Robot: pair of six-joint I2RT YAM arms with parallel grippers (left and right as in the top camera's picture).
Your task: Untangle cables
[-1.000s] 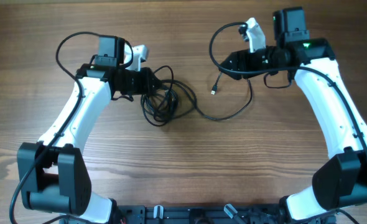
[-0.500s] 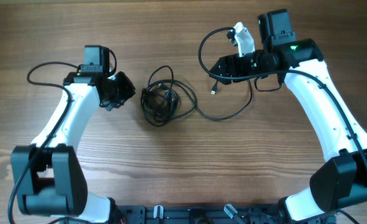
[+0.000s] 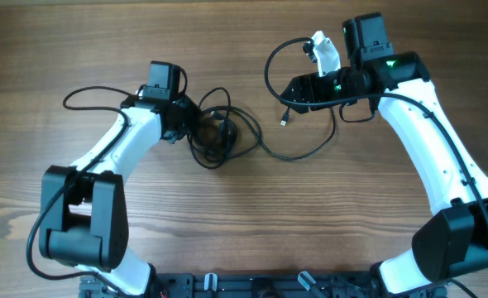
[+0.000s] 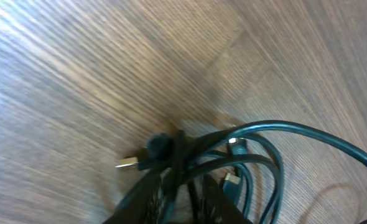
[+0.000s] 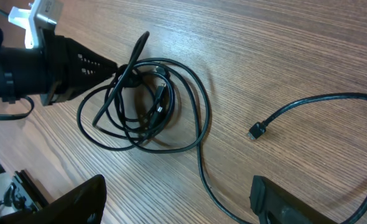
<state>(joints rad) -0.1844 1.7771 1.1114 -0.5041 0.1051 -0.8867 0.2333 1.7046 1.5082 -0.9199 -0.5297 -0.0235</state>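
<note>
The cables [image 3: 219,136] are thin black cords in a loose tangled coil left of centre on the wooden table. One strand runs right and ends in a small plug [image 3: 284,122]. My left gripper [image 3: 193,124] is at the coil's left side, part open around a few strands. In the left wrist view the cords [image 4: 246,149] cross between its fingers [image 4: 183,205], with a metal plug [image 4: 126,163] sticking out. My right gripper [image 3: 287,95] is open and empty, above the plug end. The right wrist view shows the coil [image 5: 146,106], the plug [image 5: 256,130], the open fingers [image 5: 177,205] and the left gripper [image 5: 112,70].
Thicker black robot wires [image 3: 273,54] loop out behind the left arm [image 3: 87,95] and above the right gripper. Both arm bases stand at the near table edge [image 3: 244,285].
My left gripper pulled away to the left, off the coil, then came back and is now at its left side. The right gripper shifted slightly left and then held still.
</note>
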